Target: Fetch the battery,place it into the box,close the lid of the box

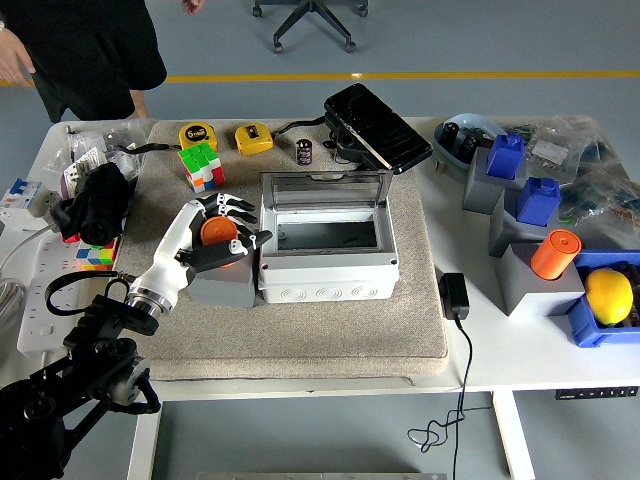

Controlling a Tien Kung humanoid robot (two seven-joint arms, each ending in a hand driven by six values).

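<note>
Left hand (222, 238): black, jointed fingers (237, 209) with black tips, curled around a smooth orange cylindrical battery (217, 234). Battery upright in a matte grey block holder (225, 282), just beneath the palm. Immediately beyond the fingertips, touching the holder: a grey plastic box (327, 262), rectangular, round knock-out marks along its front wall, clear hinged lid (322, 188) raised at the back. Underneath, a coarse beige felt mat (330, 335) over the white table (520, 345). Behind the fingers, a glossy multicoloured puzzle cube (201, 166) and a yellow tape measure (197, 135) marked "5m". Person in black (85, 50) at the far left corner.
</note>
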